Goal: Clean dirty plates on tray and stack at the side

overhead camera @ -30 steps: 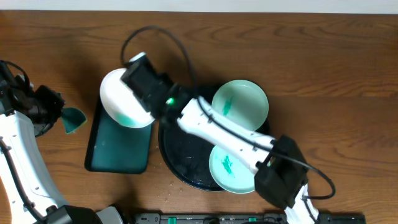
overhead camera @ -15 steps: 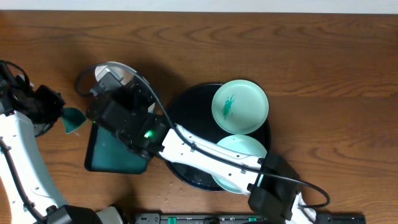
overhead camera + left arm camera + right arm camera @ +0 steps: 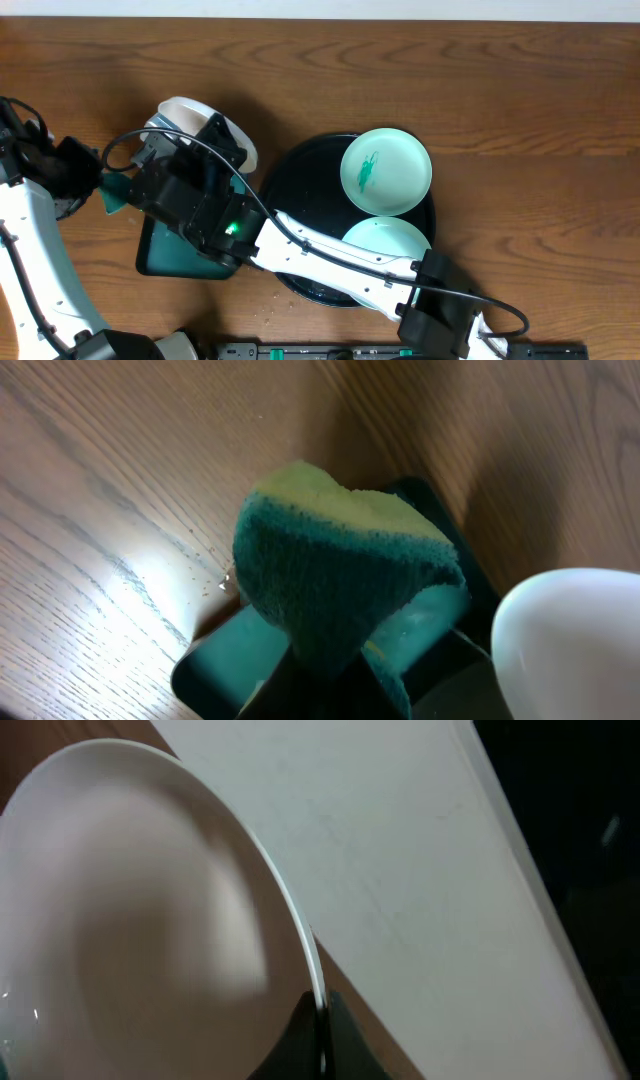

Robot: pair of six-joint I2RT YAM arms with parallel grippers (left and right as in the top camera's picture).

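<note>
The black tray (image 3: 290,185) holds two mint plates (image 3: 386,170) (image 3: 388,240), while the right gripper (image 3: 320,1020) pinches the rim of the white plate (image 3: 180,108) near the teal tray (image 3: 175,250) and the left gripper (image 3: 325,685) clamps a sponge (image 3: 340,580).

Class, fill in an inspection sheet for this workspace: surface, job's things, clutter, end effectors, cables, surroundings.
Surface: wooden table.
Job's things: white plate held off the black tray; upper mint plate, smeared green, and lower mint plate on it; teal tray; sponge.
Clutter: none.
End effectors: left end effector shut on sponge; right end effector shut on white plate's rim.
Cables: black cable looping by the right wrist.
Surroundings: white surface beyond the table's edge.
</note>
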